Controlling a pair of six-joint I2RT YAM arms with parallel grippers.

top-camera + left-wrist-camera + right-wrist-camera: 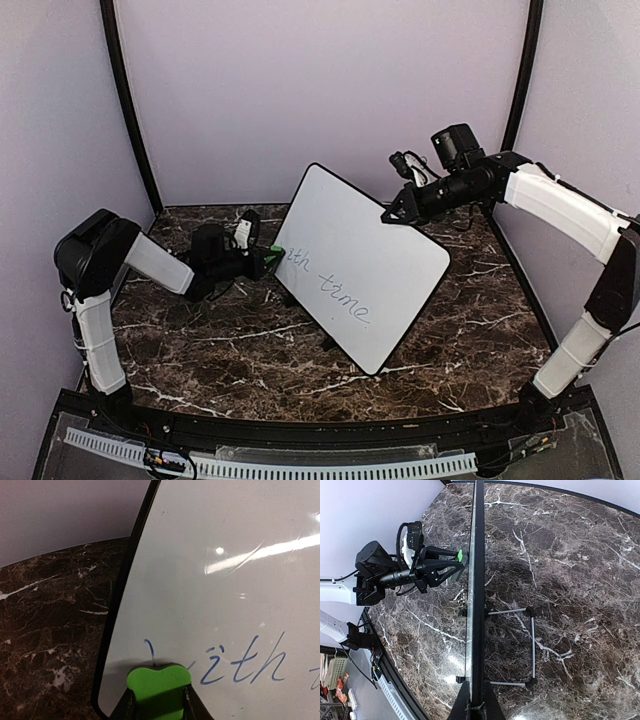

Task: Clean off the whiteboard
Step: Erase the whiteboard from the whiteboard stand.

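— Marble desk carries the whiteboard, propped at a tilt. Stiff, light, tippy?
— Probably; the right end effector clamps its top edge, the left end effector grips the eraser against it.

Robot lab enclosure, plain walls, marble tabletop

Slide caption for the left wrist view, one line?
Left gripper holds the green eraser against the whiteboard at the start of the blue handwritten "with", marble tabletop at left.
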